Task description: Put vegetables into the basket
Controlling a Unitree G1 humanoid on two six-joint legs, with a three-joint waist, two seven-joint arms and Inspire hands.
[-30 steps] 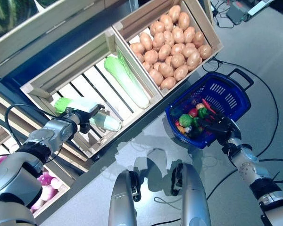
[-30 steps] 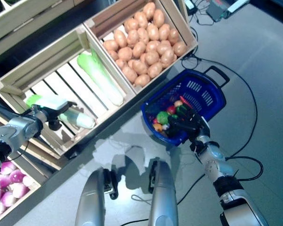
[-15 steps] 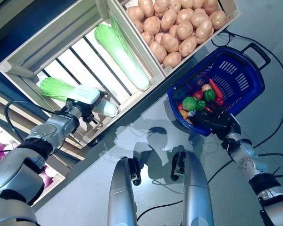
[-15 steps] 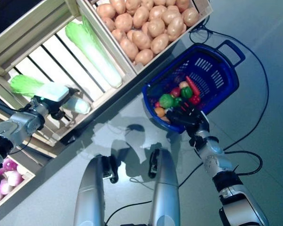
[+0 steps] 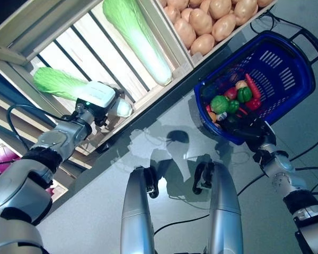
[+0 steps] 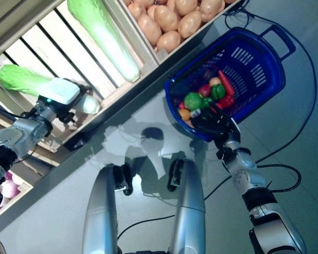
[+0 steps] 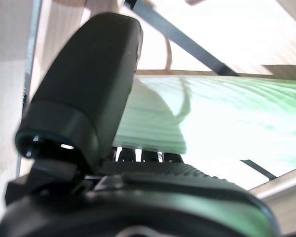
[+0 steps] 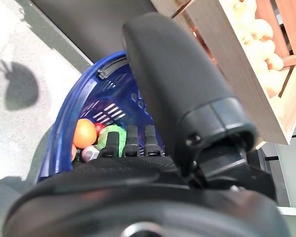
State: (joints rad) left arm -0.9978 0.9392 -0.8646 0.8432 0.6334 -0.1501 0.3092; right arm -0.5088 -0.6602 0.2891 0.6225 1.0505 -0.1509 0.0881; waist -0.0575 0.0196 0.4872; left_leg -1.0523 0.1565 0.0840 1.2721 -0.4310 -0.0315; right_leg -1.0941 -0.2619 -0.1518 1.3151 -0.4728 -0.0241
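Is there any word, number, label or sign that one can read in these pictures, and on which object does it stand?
None can be read.
The blue basket, the vegetables in it, the wooden crates, the potatoes and the two cabbages bear no print that shows.
Neither the left hand nor the right hand shows readable marks.

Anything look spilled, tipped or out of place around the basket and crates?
Nothing stands out. The blue basket sits on the floor with its vegetables inside, and the cabbages and potatoes lie in their crates.
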